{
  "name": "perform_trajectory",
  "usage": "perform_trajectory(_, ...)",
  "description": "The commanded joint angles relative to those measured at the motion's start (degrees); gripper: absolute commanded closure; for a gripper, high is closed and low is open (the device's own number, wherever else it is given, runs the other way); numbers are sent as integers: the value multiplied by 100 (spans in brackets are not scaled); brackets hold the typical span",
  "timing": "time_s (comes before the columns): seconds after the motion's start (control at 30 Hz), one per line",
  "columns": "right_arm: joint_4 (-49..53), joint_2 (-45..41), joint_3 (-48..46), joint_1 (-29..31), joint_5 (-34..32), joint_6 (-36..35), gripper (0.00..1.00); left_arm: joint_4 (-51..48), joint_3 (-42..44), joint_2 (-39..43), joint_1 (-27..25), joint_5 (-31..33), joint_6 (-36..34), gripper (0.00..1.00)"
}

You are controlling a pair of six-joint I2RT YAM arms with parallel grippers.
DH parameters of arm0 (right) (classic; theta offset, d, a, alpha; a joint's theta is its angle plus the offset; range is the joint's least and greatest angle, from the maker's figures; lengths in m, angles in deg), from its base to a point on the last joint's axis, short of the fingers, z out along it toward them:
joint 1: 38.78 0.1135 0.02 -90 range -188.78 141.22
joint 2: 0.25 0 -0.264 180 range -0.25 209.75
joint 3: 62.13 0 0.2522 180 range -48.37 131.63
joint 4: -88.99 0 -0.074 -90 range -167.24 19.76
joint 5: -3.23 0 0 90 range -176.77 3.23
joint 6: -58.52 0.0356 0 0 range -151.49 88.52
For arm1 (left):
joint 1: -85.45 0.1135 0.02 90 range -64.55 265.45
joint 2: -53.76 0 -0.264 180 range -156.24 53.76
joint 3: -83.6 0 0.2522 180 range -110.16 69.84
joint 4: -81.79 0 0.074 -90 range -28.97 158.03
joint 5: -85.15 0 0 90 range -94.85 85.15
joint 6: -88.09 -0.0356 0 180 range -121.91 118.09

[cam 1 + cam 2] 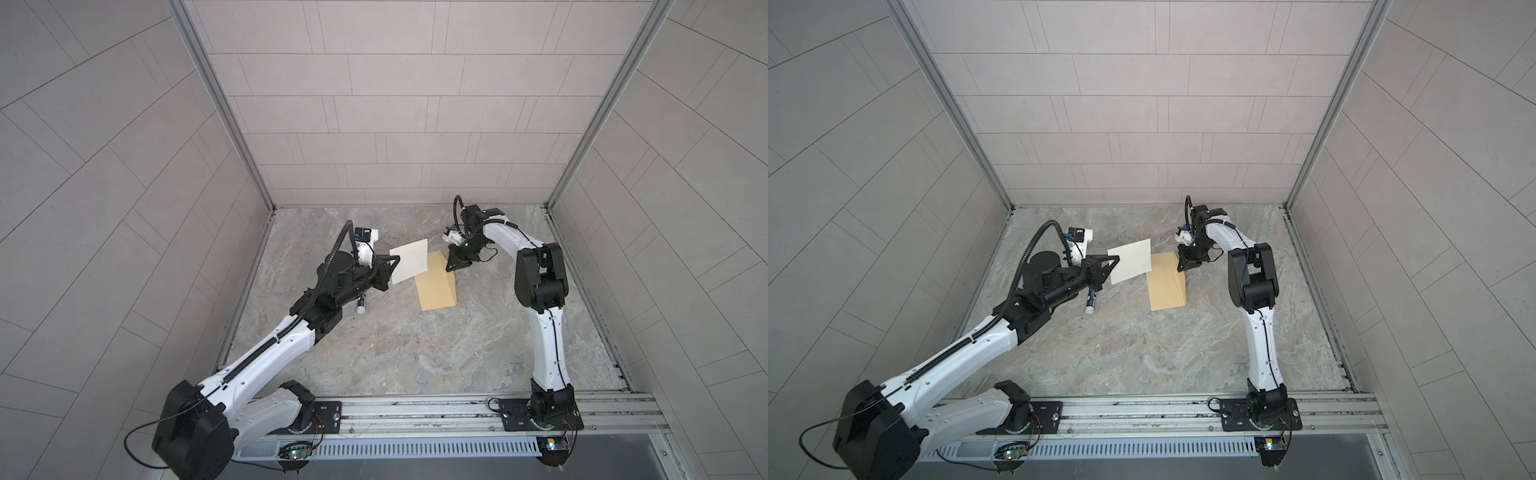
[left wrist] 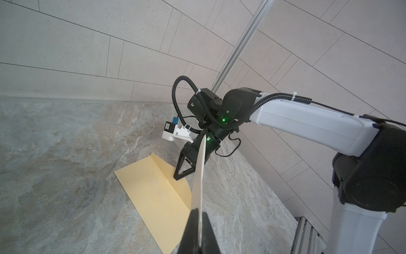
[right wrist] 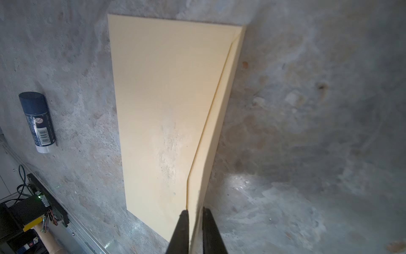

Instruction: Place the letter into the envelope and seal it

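Grey marbled desk [image 1: 415, 353] between tiled walls. At left, a glue stick [image 1: 361, 304] lies under the arm whose left fingers [image 1: 392, 259] pinch the letter [image 1: 411, 262], held clear above the desk. Mid-desk lies the envelope [image 1: 434, 291], flap lifted. Right fingers [image 1: 451, 265] stand narrowly apart astride that flap; pinching or not, I cannot tell.

Both arms wear white shells with black joint housings. Along the left arm [image 1: 291, 336], a ribbed black cable conduit [image 1: 330, 259] runs back from the left gripper [image 1: 392, 262], whose black fingers are open triangular frames. Behind the right gripper [image 2: 179, 176], built the same, sit a white camera mount [image 2: 173, 134] and small green lights [image 2: 223, 119]. A thin black cable [image 1: 555, 332] lines the right arm [image 1: 544, 349].
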Motion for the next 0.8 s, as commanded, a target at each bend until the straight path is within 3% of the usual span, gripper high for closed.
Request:
perform_trajectory(0.0,367,50,173,77,-19,-198,80,284,2,-3,34,-48,39,100)
perform_trajectory(0.3,-148,-781,-241,86,-225,5,42,431,99,88,34,188,208,100)
perform_trajectory(0.37,-395,-1092,-457,86,-379,112,37,513,134,104,35,260,276,100)
perform_trajectory(0.53,-996,-2007,-1109,86,-553,422,32,745,186,79,35,378,449,100)
perform_trajectory(0.77,-3046,-3745,-2778,88,-48,1509,29,929,242,120,37,706,766,100)
